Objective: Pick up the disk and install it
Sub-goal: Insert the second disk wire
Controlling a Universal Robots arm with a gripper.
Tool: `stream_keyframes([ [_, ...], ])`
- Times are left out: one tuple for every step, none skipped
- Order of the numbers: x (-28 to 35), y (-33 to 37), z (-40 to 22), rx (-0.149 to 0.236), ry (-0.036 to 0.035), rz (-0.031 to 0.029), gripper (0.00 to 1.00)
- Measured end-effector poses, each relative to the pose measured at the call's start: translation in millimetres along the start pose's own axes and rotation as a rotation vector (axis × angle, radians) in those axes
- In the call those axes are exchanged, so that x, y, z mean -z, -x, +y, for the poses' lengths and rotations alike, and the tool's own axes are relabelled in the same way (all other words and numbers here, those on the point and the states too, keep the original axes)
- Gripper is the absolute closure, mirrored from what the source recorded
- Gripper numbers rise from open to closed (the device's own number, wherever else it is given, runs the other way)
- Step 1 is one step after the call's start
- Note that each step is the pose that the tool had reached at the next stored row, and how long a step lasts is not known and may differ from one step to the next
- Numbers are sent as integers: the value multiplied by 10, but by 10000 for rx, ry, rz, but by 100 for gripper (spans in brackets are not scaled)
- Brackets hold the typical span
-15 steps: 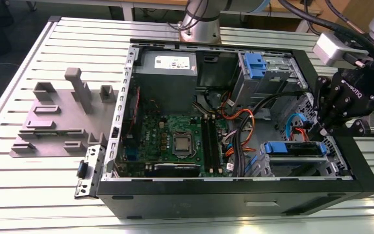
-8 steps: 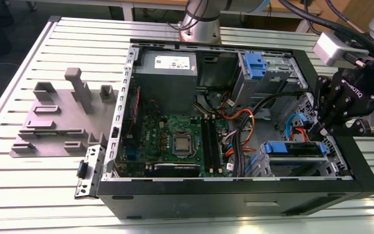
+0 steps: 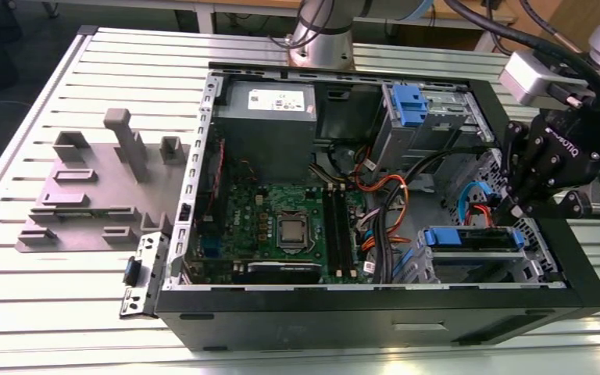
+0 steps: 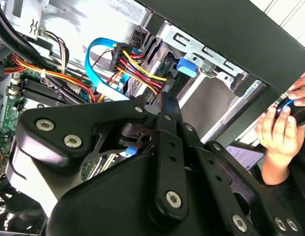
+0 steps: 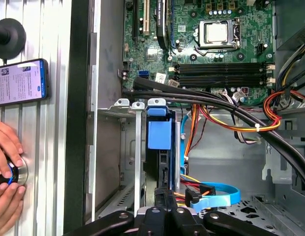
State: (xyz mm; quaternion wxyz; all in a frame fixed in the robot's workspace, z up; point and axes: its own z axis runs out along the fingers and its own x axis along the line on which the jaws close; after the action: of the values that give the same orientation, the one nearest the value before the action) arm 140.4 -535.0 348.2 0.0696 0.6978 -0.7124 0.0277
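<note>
The disk [image 3: 474, 238] sits in the lower drive cage of the open computer case [image 3: 383, 312], at the exterior view's right, its blue carrier rail facing up. In the first wrist view its blue tab [image 5: 159, 133] stands between the cage's metal walls. My gripper [image 3: 516, 209] hangs just over the disk's end nearest the case wall, fingers shut together with nothing seen between them. In both wrist views the joined fingertips [image 5: 165, 194] point along the disk toward the blue tab [image 4: 187, 66]. I cannot tell whether the gripper [image 4: 166, 98] touches it.
Red, yellow and orange cables [image 5: 241, 125] and a blue flat cable [image 5: 216, 194] run close beside the cage. Another blue carrier [image 3: 408, 105] fills the upper bay. A grey slotted stand [image 3: 97, 187] lies outside the case. A person's hands [image 5: 7, 167] and a phone [image 5: 19, 81] rest beside it.
</note>
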Motion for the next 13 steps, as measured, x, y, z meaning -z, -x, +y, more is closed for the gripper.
stream_keyframes([
  [15,-2,1,0,0,0,89],
  [33,-4,3,0,0,-3,89],
  [52,-7,4,0,0,-4,89],
  [72,-8,5,-1,0,-3,89],
  [94,-10,6,-1,0,-4,89],
  [119,-13,8,0,0,-4,89],
  [143,-13,9,-1,1,-5,89],
  [164,-12,11,-1,1,-4,89],
  [179,-11,12,-1,1,-4,89],
  [191,-6,12,-1,1,-4,89],
  [201,0,13,-1,1,-5,89],
  [206,9,14,-1,1,-7,89],
  [211,22,14,0,1,-4,89],
])
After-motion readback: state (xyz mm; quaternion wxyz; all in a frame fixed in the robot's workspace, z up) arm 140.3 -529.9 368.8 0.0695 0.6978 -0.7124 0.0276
